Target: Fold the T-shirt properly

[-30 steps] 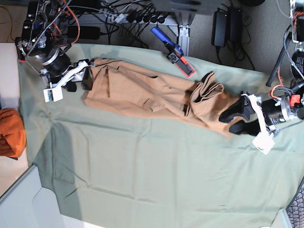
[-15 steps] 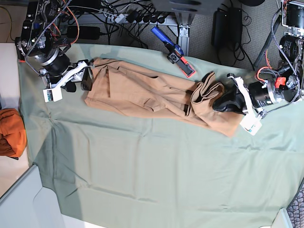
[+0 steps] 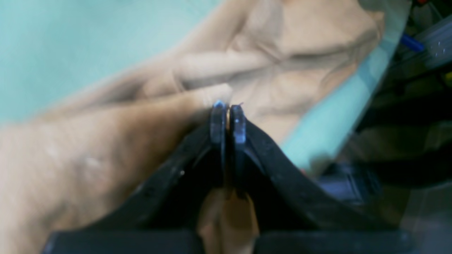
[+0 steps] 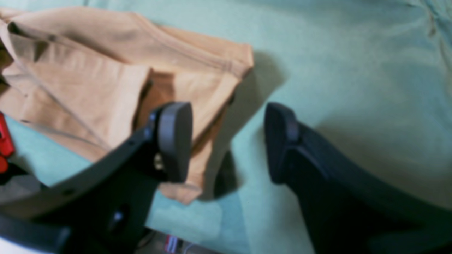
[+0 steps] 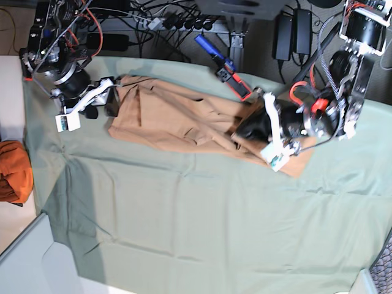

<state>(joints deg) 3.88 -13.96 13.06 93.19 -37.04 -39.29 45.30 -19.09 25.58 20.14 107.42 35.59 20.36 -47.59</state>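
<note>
1. At the left of the base view, the right claw (image 5: pixel 110 98) stands at the end of the T-shirt (image 5: pixel 177 116). Its jaws are apart: one pad is over the folded corner and the other is over the green sheet (image 5: pixel 202 214), and neither grips anything.
2. The T-shirt lies as a long band along the far side of the surface, on the green sheet.
3. Toward the right, the left claw (image 5: pixel 245 128) is clamped together on a fold of the T-shirt. The wrist view shows fabric pinched between its tips.
4. I judge that the step in hand is to carry this end over toward the other end. To do it well, keep the grip firm, lift only a little, and move slowly so that the thin fabric does not bunch.
5. The right claw should hold its corner down, so that the shirt is not dragged.
</note>
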